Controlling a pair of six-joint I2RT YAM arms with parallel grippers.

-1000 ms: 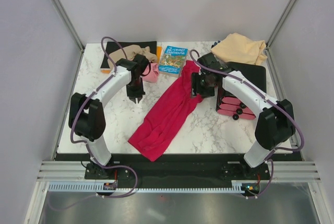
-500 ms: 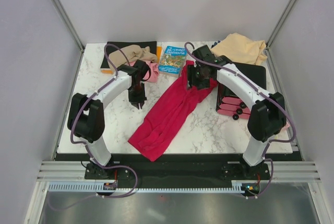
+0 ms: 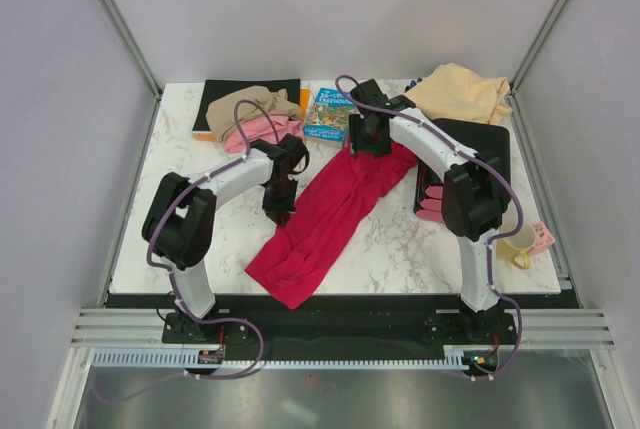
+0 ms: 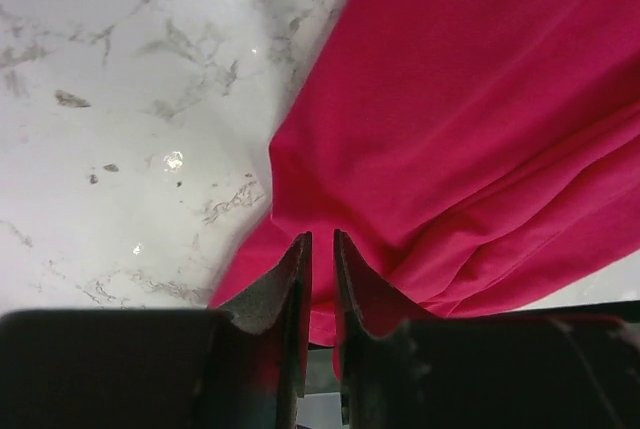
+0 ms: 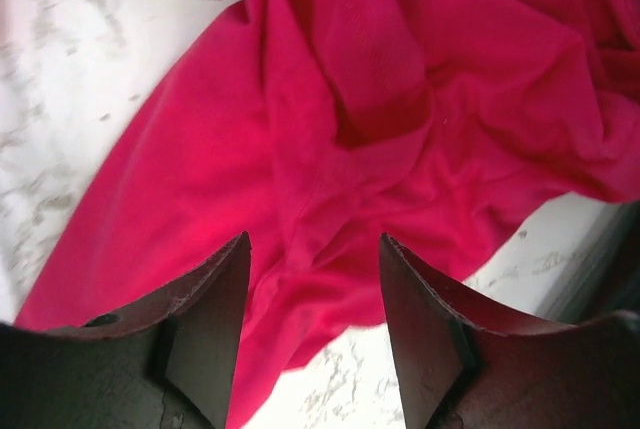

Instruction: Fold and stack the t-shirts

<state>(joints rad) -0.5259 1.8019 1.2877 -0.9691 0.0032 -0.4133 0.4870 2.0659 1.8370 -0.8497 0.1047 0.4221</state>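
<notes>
The crimson t-shirt [image 3: 325, 214] lies stretched in a long diagonal band, bunched at its far end near the book. My left gripper [image 3: 278, 211] hovers at the band's left edge; in the left wrist view the gripper [image 4: 322, 236] shows only a narrow slit between its fingers, with nothing in it and the red cloth [image 4: 450, 99] below. My right gripper [image 3: 365, 144] hangs open over the bunched far end, whose red folds [image 5: 400, 69] show under the wide jaws [image 5: 313, 239]. The pink t-shirt [image 3: 255, 129] and the tan-brown one [image 3: 262, 101] lie at the back left. The peach-cream one [image 3: 460, 91] sits at the back right.
A black mat [image 3: 225, 94] lies under the tan-brown shirt. A blue book [image 3: 330, 114] sits just behind the red shirt's far end. A black tray [image 3: 485, 144] with pink pieces [image 3: 435, 199] stands on the right, and a yellow mug [image 3: 515, 244] near the right edge.
My left gripper has swung right and nearer, up to the red shirt's left edge. My right gripper has moved back and left, to the shirt's far end by the book.
</notes>
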